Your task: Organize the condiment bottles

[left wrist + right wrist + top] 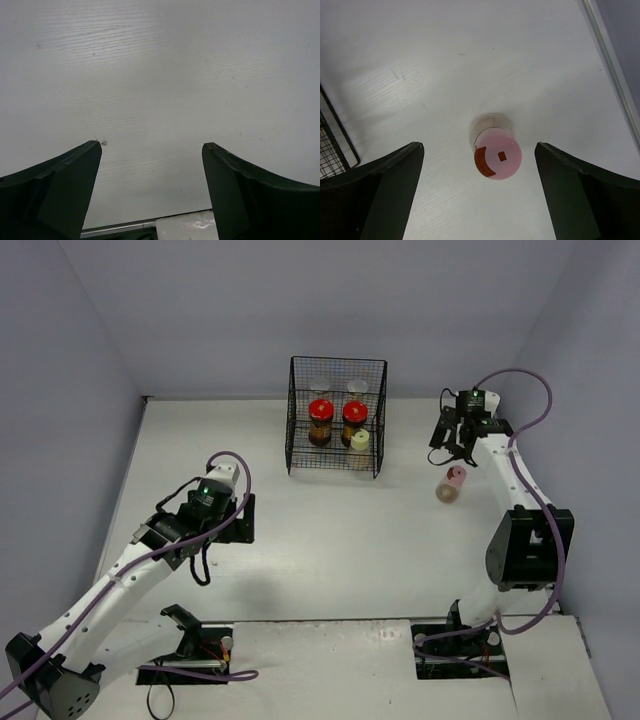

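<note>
One broad white table (300,570) fills the walled workspace, and two white jointed arms reach over it from its near edge. A black wire mesh basket (295,420) stands at the far middle of the table.

The left gripper (152,147) hangs over bare tabletop well to the near left of the basket. Its dark jaws are spread wide with nothing between them.

The right gripper (479,145) hovers to the right of the basket, jaws likewise released and apart. It sits above the small pale bottle with a pink cap (497,157), which stands upright on the table outside the basket, near its right side. From the wrist view the pink-capped bottle lies between the two fingers but below them, touching neither. Its cap carries a red curved mark and a small red square.

Five containers sit inside the basket. Two dark glass jars with red lids (320,410) stand side by side, with two pale bottles with silver caps (320,383) behind them. One small bottle with a yellow-green cap (360,438) stands just in front of the right-hand jar.
</note>
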Robot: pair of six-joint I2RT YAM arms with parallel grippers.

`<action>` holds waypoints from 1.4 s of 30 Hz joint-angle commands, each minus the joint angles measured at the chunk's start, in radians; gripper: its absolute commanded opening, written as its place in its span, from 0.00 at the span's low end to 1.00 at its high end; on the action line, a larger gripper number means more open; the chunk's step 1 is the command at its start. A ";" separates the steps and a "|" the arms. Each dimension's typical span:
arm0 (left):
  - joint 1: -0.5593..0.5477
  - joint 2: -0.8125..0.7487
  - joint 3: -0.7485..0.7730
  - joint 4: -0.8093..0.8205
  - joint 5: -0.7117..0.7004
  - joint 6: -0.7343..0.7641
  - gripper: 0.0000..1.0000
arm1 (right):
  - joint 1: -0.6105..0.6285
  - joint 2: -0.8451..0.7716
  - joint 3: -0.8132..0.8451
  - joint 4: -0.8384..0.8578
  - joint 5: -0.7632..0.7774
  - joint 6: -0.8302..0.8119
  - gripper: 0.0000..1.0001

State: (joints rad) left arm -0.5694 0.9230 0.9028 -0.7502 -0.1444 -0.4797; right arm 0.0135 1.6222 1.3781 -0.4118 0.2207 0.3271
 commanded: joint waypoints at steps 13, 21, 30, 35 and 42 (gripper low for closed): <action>0.003 0.016 -0.005 0.060 0.026 0.003 0.83 | -0.009 0.094 -0.071 -0.004 -0.009 0.026 0.92; 0.005 0.034 -0.001 0.074 0.037 0.004 0.83 | -0.009 0.085 -0.111 0.022 -0.023 0.035 0.82; 0.003 0.040 -0.005 0.083 0.042 0.003 0.83 | -0.009 0.025 -0.140 0.068 -0.029 0.024 0.42; 0.003 0.054 -0.005 0.095 0.060 -0.002 0.83 | -0.001 -0.021 -0.143 0.087 -0.072 -0.002 0.10; 0.003 0.080 0.007 0.109 0.069 -0.004 0.83 | 0.116 -0.091 -0.039 0.039 -0.086 -0.066 0.00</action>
State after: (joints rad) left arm -0.5694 0.9955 0.8841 -0.6910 -0.0814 -0.4805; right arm 0.0643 1.6081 1.2476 -0.3771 0.1429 0.3038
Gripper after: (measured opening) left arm 0.829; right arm 0.525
